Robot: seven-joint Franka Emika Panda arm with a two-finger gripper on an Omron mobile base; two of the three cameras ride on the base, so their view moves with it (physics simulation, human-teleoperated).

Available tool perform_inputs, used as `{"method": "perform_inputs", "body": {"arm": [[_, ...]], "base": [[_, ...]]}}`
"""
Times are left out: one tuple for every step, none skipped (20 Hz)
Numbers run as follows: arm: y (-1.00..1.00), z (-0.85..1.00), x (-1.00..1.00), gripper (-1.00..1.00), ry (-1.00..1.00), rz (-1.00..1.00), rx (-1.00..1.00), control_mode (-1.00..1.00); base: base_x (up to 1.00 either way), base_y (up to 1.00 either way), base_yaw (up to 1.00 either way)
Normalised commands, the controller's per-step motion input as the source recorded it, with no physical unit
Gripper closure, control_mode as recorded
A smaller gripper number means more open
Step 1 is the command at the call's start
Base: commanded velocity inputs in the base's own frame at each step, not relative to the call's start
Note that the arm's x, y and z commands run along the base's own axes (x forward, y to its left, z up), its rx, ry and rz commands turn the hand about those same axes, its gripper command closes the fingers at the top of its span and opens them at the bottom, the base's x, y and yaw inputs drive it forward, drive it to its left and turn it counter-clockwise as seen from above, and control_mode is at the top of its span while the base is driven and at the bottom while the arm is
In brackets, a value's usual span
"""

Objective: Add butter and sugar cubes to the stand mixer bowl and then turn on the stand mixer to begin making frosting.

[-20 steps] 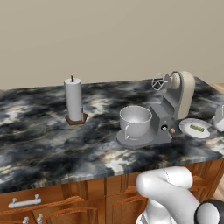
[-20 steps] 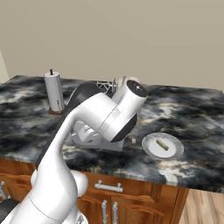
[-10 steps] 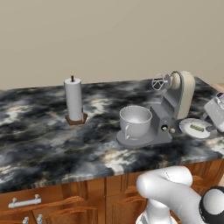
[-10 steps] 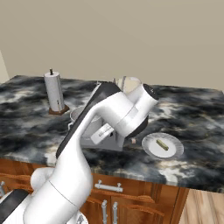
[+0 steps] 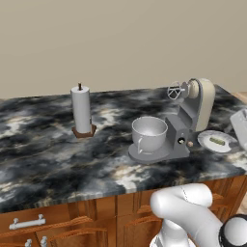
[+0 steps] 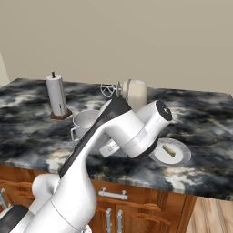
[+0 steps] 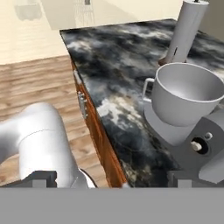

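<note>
Reach toward the butter, jaws spread wide and empty

Gripper (image 7: 109,177) hangs off the counter's front edge, fingers (image 7: 41,178) far apart with nothing between them, looking along the edge at the stand mixer bowl (image 7: 188,98). Butter (image 5: 218,142) lies on the white plate (image 5: 206,140) near the counter's front right corner, just beside the stand mixer (image 5: 185,120); the bowl sits on the mixer's base, head tilted back, whisk (image 5: 176,90) raised; a small sugar cube lies between the mixer and the plate. The paper-towel roll (image 5: 81,110) stands farther back. A good approach, I judge, swings right over the plate and descends across the stick's short width. Against the earlier pictures, the elbow (image 6: 136,132) has swung further right and the wrist has moved out toward the plate.
</note>
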Motion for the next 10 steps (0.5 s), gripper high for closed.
{"method": "perform_inputs", "body": {"arm": [[-0.04,-0.21,0.00,-1.00,-0.12,-0.16,0.04,-1.00],[-0.04,-0.19,0.00,-1.00,-0.09,-0.16,0.04,-1.00],[-0.06,-0.16,0.00,-1.00,-0.05,-0.14,0.05,-1.00],[-0.13,-0.14,0.10,-1.00,0.00,-0.11,0.06,-1.00],[-0.23,-0.10,0.21,-1.00,0.00,-0.06,0.07,-1.00],[-0.33,-0.12,0.22,-1.00,0.00,0.00,0.07,-1.00],[-0.39,-0.09,0.27,-1.00,0.01,0.00,0.07,-1.00],[-0.43,-0.06,0.26,-1.00,0.05,0.00,0.09,-1.00],[-0.47,-0.08,0.31,-1.00,0.08,0.00,0.10,-1.00],[-0.52,-0.10,0.32,-1.00,0.10,0.00,0.11,-1.00]], "base": [[0.00,0.00,0.00],[0.00,0.00,0.00],[0.00,0.00,0.00],[0.00,0.00,0.00],[0.00,0.00,0.00],[0.00,0.00,0.00],[0.00,0.00,0.00],[0.00,0.00,0.00],[0.00,0.00,0.00],[0.00,0.00,0.00]]}}
